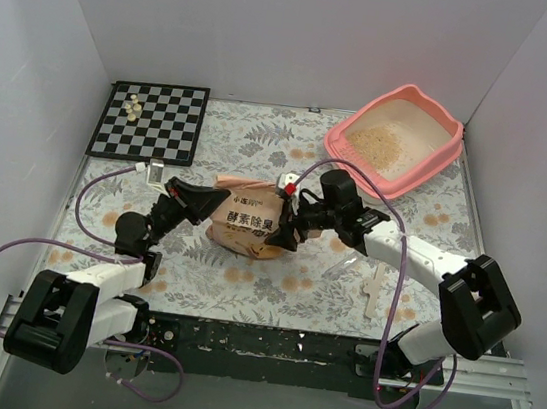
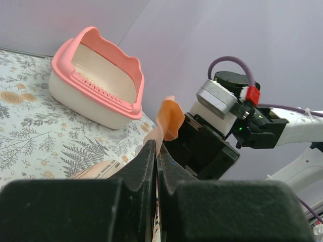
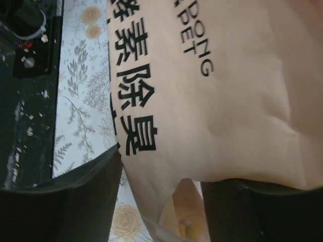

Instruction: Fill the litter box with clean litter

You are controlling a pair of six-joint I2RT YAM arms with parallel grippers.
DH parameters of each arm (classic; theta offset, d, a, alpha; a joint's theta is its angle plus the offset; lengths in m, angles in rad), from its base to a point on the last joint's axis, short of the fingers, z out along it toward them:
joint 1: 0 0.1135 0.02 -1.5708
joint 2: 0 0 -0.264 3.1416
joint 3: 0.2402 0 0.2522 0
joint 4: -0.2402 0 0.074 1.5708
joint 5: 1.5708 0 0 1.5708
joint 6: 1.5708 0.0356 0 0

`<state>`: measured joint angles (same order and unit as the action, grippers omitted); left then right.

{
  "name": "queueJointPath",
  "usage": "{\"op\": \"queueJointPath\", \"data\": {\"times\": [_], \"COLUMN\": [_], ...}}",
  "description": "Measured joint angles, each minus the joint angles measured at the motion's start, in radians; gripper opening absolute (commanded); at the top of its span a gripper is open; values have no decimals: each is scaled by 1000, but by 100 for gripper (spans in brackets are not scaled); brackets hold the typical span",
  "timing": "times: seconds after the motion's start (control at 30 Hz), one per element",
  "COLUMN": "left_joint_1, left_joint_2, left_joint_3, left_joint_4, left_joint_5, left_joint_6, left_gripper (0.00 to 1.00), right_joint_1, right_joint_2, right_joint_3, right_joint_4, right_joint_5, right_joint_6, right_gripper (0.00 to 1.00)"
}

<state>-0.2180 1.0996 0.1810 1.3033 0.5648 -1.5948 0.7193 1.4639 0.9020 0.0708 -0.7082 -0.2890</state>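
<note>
Pinching a thin upper edge of the orange-peach printed paper bag (image 1: 243, 226), the left pincer (image 1: 211, 199) is clenched tight. In its wrist view the two black fingers (image 2: 139, 171) press together with only a sliver of the bag between them, and a curled orange flap rises just past their tips. Directly across the bag, the right pincer (image 1: 285, 234) is closing on the opposite side. Its wrist view shows its fingers (image 3: 75, 201) standing well apart with the bag's lower part lodged between them. The tips touch the paper, whose bold black characters show in the upper left of that view. The two pincers face each other with the bag between them, over the floral-patterned surface (image 1: 272, 290).

Beyond the right pincer and off to its right, the large pink plastic litter box (image 1: 363, 173) with rounded corners and a wavy raised rim sits in the far corner, well apart from both pincers. A loose patch of fine beige clean litter (image 1: 387, 144) lies on its pale floor, covering part of it. Beyond the left pincer and to its left, a black-and-white chessboard (image 1: 152, 128) lies flat, with a few pale chess pieces (image 1: 133, 105) clustered near its far left corner.
</note>
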Motion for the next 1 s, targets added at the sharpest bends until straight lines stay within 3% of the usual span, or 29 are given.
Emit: {"op": "queueJointPath", "data": {"times": [0.03,0.07,0.1,0.13,0.17,0.33,0.47,0.7,0.87,1.0], "left_joint_1": [0,0,0,0,0,8,3,-22,-94,-165], "left_joint_2": [0,0,0,0,-1,-65,-101,-75,79,219], "left_joint_3": [0,0,0,0,0,108,445,794,1027,1112], "left_joint_4": [0,-1,-1,-1,-2,-34,-452,-1143,-1470,-1654], "left_joint_5": [0,0,1,4,13,144,300,299,258,260], "left_joint_6": [-3,-7,-10,-10,-9,53,277,702,929,1061], "left_gripper": [0,0,3,19,25,41,45,51,56,61], "right_joint_1": [1,1,2,2,3,4,17,17,24,42], "right_joint_2": [12,24,33,42,48,26,-6,-66,-130,-178], "right_joint_3": [-2,-1,0,2,5,14,66,91,82,58], "right_joint_4": [18,39,46,50,51,25,-105,-278,-381,-431], "right_joint_5": [-3,-5,-6,-3,0,56,140,185,205,211], "right_joint_6": [12,24,26,42,44,14,-58,-136,-180,-211], "right_gripper": [3,1,1,1,1,1,1,1,1,1]}}
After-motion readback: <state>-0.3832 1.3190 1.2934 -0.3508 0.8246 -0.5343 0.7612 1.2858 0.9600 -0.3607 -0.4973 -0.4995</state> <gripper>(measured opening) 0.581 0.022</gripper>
